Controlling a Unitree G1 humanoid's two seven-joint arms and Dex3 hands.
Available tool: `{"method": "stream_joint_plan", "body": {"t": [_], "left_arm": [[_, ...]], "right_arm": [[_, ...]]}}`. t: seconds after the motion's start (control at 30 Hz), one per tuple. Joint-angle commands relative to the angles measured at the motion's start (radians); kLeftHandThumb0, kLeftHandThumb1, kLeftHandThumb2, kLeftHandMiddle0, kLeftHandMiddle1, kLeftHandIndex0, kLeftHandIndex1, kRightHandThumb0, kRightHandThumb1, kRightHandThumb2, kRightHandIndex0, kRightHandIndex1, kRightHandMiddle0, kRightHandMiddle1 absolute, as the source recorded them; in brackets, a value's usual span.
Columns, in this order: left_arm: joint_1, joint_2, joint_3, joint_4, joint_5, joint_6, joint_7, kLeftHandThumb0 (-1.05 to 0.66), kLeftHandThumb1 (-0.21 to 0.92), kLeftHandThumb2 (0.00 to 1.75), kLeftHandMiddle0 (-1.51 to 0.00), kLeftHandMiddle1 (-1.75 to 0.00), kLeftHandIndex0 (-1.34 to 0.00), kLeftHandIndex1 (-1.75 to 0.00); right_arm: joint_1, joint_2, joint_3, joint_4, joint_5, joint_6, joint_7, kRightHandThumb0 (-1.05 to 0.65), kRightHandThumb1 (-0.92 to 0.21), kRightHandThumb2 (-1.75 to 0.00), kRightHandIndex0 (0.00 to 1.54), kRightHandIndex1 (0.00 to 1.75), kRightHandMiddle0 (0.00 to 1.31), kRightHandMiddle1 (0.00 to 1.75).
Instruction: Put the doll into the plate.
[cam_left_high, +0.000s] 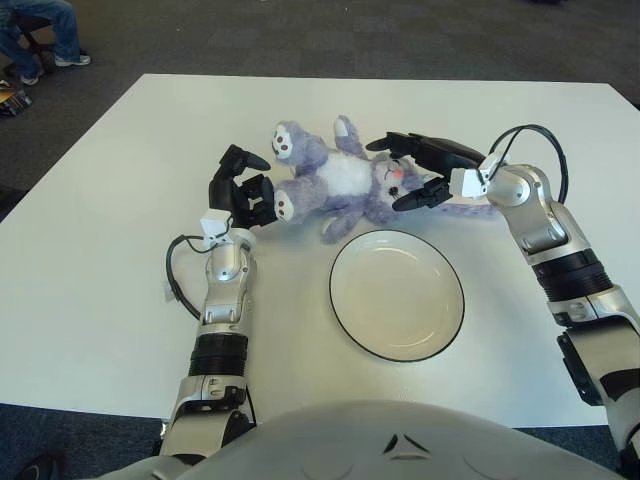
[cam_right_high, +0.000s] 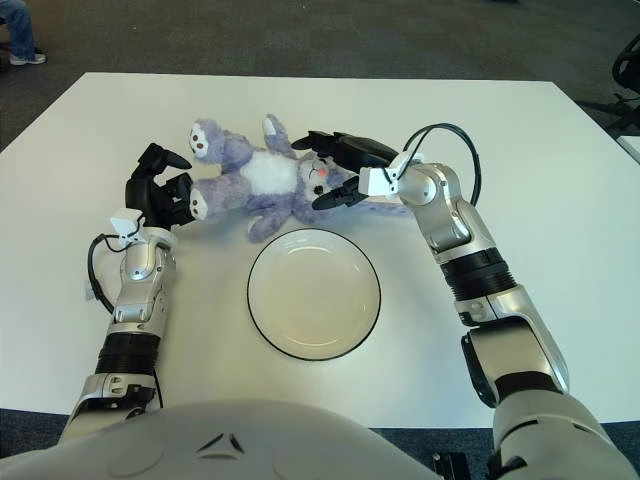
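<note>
**Purple doll with a hand at each end, beside the plate**

Purple and white fur is seen on the doll (cam_left_high: 340, 185), which lies on its back on the white surface (cam_left_high: 100, 250). It is just behind the plate (cam_left_high: 397, 294), and the plate holds nothing. One furry arm nearly touches the plate's dark rim.

In the left eye view, a seated person's legs and shoes (cam_left_high: 45, 35) are seen at the far left corner of the floor. In the right eye view, only one shoe is seen there, and part of a dark chair shows at the far right edge.

The left hand (cam_left_high: 240, 190) is placed at the doll's foot. Its black fingers (cam_left_high: 258, 187) are curled and touch the foot, but a firm hold cannot be told.

The right hand (cam_right_high: 340, 170) is placed over the doll's head. Its fingers (cam_right_high: 335, 196) are spread wide around the face, one below and the others above.
</note>
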Motion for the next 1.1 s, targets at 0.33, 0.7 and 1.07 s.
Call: {"method": "stream_joint_plan", "body": {"t": [0.33,0.7,1.07], "left_arm": [[0.06,-0.031,-0.006,0.041,-0.012,-0.019,-0.002,-0.47,0.35,1.27,-1.3,-1.75,-0.58,-1.75],[0.062,-0.034,-0.003,0.042,-0.019,-0.029,0.0,-0.45,0.39,1.22,-1.3,-1.75,-0.55,-1.75],[0.063,-0.035,-0.002,0.044,-0.019,-0.036,0.002,-0.45,0.39,1.22,-1.29,-1.75,-0.55,-1.75]], "right_arm": [[0.002,0.017,0.042,0.045,-0.06,0.023,-0.013,-1.04,-0.92,-0.44,0.01,0.55,0.0,0.29],[-0.023,0.027,0.052,0.094,-0.095,0.01,-0.046,-1.02,-0.92,-0.42,0.02,0.57,0.0,0.3],[-0.054,0.026,0.055,0.127,-0.101,-0.006,-0.047,-1.03,-0.92,-0.4,0.0,0.81,0.0,0.35]]}}
